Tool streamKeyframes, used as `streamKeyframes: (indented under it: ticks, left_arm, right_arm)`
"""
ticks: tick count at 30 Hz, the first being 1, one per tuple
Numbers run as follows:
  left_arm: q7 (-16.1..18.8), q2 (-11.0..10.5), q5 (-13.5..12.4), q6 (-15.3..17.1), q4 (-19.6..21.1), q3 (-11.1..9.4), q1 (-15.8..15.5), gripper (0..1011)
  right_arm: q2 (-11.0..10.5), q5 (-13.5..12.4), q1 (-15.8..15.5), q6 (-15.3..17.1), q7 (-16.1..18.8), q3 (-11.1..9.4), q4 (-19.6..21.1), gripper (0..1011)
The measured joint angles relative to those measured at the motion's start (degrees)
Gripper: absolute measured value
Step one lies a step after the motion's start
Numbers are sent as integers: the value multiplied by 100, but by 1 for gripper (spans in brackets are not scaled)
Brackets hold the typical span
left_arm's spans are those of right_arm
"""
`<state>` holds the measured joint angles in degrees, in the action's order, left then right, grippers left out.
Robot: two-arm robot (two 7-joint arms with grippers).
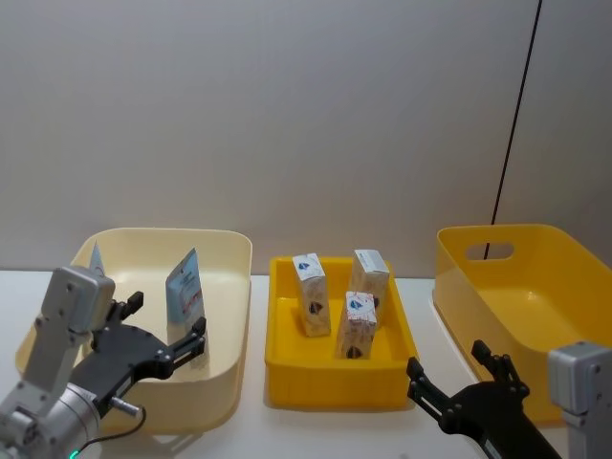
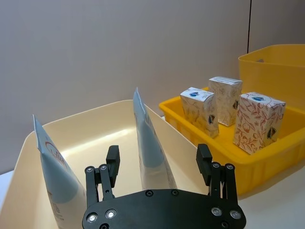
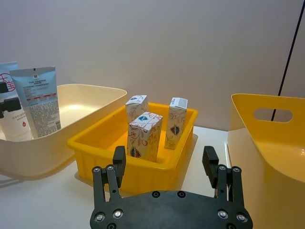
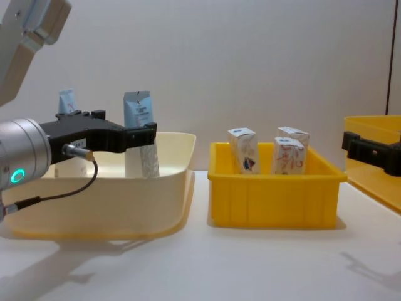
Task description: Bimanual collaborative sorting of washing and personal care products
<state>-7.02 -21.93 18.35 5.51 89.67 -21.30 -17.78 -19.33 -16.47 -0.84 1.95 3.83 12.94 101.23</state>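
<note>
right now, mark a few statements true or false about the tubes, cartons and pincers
1. Three cartons stand in the yellow tray. True.
2. Two squeeze tubes stand on end in the cream tub. True.
3. The left pincer is shut on a tube. False: it is open and grips nothing.
4. The right pincer holds a carton. False: it is open and holds nothing.
</note>
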Motion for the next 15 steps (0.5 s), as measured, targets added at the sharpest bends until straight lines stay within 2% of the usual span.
streamKeyframes:
  ticks: [6, 15]
  left_arm:
    - [-147, 72, 162, 190, -172, 67, -161, 1003]
    - [-261, 219, 251, 366, -457, 88, -415, 1003]
  right_arm:
    - [0, 0, 0, 0, 0, 0, 0, 1001]
    - [0, 1, 0, 0, 0, 0, 0, 1001]
